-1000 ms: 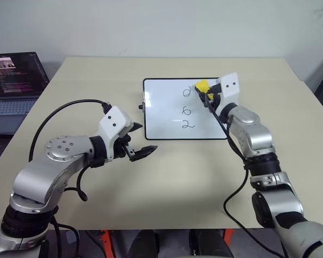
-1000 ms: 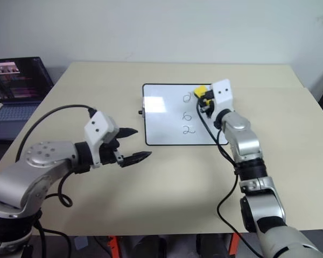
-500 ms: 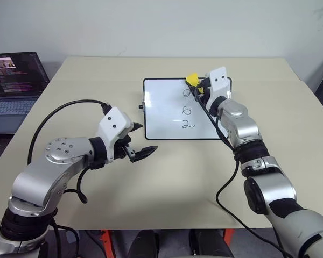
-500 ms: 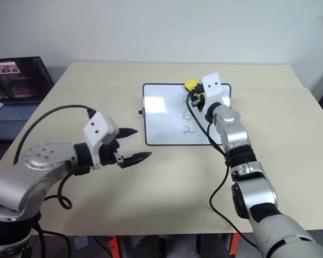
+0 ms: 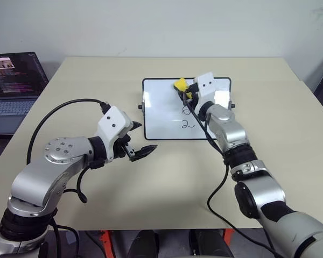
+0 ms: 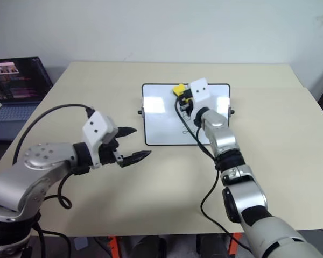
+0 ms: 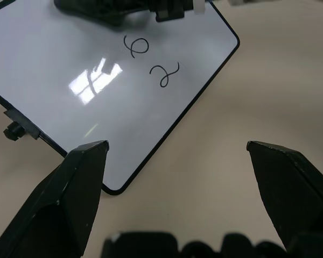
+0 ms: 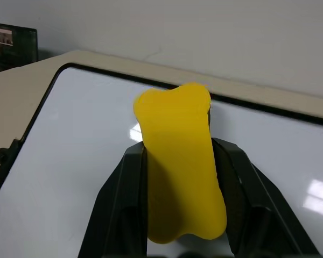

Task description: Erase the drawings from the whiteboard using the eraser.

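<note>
The whiteboard (image 5: 161,115) lies flat at the table's centre, black-framed. My right gripper (image 5: 184,89) is shut on the yellow eraser (image 5: 180,84), which sits over the board's top edge, at the head of the column of drawings. Its fingers (image 8: 118,204) clamp the eraser (image 8: 180,161) from both sides. Two drawings show below it, a "6" (image 7: 132,47) partly behind the arm and a "2" (image 5: 188,124). The spot of the top mark is covered by the gripper. My left gripper (image 5: 144,137) hovers open and empty just off the board's near left corner.
An open laptop (image 5: 13,80) stands off the table's far left. A black cable (image 5: 54,121) loops over my left arm and another hangs from my right arm (image 5: 218,183). Small black knobs (image 5: 140,107) stick out from the board's sides.
My right gripper has carried the eraser leftward along the top of the board, over where the top mark was. The left arm has stayed still.
</note>
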You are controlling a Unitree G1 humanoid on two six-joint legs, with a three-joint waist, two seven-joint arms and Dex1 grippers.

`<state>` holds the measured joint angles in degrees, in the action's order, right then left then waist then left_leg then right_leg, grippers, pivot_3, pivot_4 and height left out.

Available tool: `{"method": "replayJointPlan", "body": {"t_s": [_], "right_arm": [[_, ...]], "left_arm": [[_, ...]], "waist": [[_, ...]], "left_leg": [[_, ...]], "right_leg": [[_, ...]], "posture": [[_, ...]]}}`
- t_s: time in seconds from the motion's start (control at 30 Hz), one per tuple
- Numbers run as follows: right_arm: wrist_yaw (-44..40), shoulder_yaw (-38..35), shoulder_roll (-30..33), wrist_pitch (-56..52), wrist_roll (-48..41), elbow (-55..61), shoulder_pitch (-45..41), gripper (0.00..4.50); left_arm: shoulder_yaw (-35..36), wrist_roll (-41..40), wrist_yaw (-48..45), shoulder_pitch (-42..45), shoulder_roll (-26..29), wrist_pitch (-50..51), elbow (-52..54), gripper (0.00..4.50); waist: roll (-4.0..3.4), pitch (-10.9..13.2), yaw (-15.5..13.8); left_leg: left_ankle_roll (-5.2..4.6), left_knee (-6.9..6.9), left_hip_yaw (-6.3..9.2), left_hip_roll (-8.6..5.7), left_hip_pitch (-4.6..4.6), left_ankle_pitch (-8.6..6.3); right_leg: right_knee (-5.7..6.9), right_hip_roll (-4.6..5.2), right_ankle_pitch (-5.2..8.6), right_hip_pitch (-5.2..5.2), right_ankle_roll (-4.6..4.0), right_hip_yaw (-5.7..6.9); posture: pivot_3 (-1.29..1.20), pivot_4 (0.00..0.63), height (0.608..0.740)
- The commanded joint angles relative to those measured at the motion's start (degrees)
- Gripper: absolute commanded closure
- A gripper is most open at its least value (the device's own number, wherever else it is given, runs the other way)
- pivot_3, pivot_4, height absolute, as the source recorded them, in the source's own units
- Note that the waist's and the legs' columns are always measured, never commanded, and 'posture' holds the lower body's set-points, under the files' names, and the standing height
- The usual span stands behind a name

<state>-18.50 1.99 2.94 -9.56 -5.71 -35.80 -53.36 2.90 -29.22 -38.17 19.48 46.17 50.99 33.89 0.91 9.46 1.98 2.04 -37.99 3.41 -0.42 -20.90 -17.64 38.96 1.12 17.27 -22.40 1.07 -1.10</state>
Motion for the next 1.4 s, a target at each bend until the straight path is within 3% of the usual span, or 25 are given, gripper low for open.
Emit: {"method": "replayJointPlan", "body": {"t_s": [0.03, 0.2, 0.73, 1.4], "right_arm": [[0.43, 0.9, -1.34, -1.26, 0.31, 4.73, 1.29, 3.13], [0.32, 1.44, -1.93, -3.15, 0.22, 7.79, 3.02, 3.13], [0.59, -2.91, 4.23, -8.5, -1.7, 16.03, 0.16, 3.13], [1.17, -2.51, 4.02, 2.37, 1.15, -1.77, -1.89, 3.13]], "left_arm": [[1.93, -0.71, 0.47, 0.3, 0.46, 0.0, 2.35, 0.0], [1.8, -0.73, 0.7, 0.2, 0.29, 0.01, 2.35, 0.0], [0.5, -0.49, 0.13, 1.88, -0.31, -0.67, 0.66, 0.0], [0.99, -1.17, 0.53, 2.2, -0.36, 0.88, 1.95, 0.0]], "waist": [[0.0, 0.0, 0.0], [-0.01, 0.01, -0.02], [-0.01, 0.01, 0.08], [-0.01, 0.01, 0.06]], "left_leg": [[0.0, 0.0, 0.0, 0.0, 0.0, 0.0], [0.0, 0.0, 0.02, 0.0, 0.0, 0.0], [0.0, 0.0, 0.01, 0.0, 0.0, 0.0], [0.0, -0.01, -0.03, 0.0, 0.01, 0.0]], "right_leg": [[0.0, 0.0, 0.0, 0.0, 0.0, 0.0], [0.01, 0.0, 0.0, 0.0, 0.0, 0.01], [0.0, 0.0, 0.0, -0.01, 0.0, 0.01], [0.02, 0.0, 0.0, -0.01, 0.0, -0.01]], "posture": [[0.0, 0.15, 0.74], [0.0, 0.15, 0.74], [0.0, 0.15, 0.74], [0.0, 0.15, 0.74]]}}
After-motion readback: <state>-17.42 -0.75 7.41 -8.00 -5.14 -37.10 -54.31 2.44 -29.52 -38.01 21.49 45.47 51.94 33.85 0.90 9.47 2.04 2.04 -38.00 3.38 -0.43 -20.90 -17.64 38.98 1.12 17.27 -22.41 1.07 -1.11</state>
